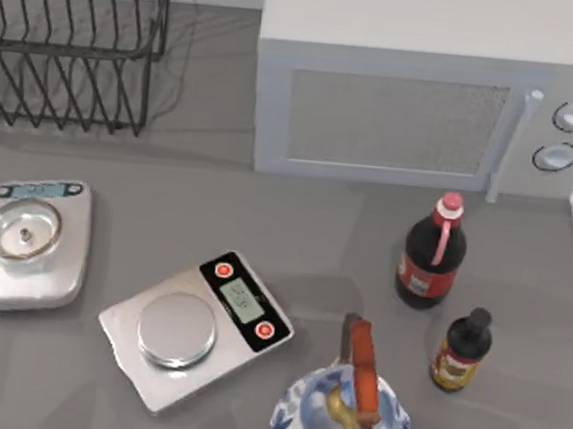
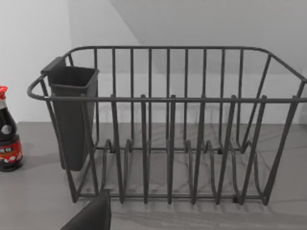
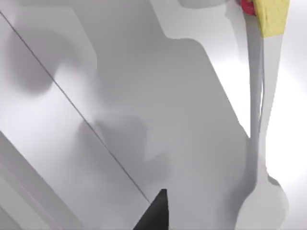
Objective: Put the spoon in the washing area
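The spoon (image 3: 262, 143) is pale grey, its handle tipped yellow and red — the dark wire dish rack (image 1: 70, 48) stands upright.

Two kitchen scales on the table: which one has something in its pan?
The white scale at the table's left edge; a small object sits in its pan. The silver scale beside it has a bare platter.

Nothing here can really be read. The big bottle (image 1: 432, 252) in front of the microwave (image 1: 417, 95) has a red label (image 2: 10, 154) with pale marks, too small to read. The scale (image 1: 196, 325) shows a display (image 1: 242, 300) with blurred digits.
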`<state>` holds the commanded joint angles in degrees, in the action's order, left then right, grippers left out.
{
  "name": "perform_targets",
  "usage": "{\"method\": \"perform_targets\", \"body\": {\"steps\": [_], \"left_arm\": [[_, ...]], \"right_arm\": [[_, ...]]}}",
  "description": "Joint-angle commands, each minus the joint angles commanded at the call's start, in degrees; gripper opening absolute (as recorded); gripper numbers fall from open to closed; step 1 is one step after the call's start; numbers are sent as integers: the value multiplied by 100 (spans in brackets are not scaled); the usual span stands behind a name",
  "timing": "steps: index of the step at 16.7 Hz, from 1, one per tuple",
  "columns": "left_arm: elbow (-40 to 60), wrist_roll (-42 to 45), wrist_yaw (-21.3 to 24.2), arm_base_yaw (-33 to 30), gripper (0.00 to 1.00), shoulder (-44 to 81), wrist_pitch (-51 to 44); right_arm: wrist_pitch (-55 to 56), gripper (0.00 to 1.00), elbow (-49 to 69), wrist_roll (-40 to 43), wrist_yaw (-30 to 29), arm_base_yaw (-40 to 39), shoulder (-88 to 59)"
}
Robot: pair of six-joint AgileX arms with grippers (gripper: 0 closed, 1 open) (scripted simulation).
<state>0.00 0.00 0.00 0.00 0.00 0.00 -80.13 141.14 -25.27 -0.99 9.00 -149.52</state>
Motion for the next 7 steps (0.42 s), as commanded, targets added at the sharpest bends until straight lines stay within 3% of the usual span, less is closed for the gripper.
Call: {"method": "perform_targets", "body": {"steps": [2, 7], "left_arm": [[0, 0, 0, 0, 100, 0, 0], [0, 0, 0, 0, 100, 0, 0]], "right_arm": [[0, 100, 0, 0, 0, 0, 0], [0, 100, 0, 0, 0, 0, 0]]}}
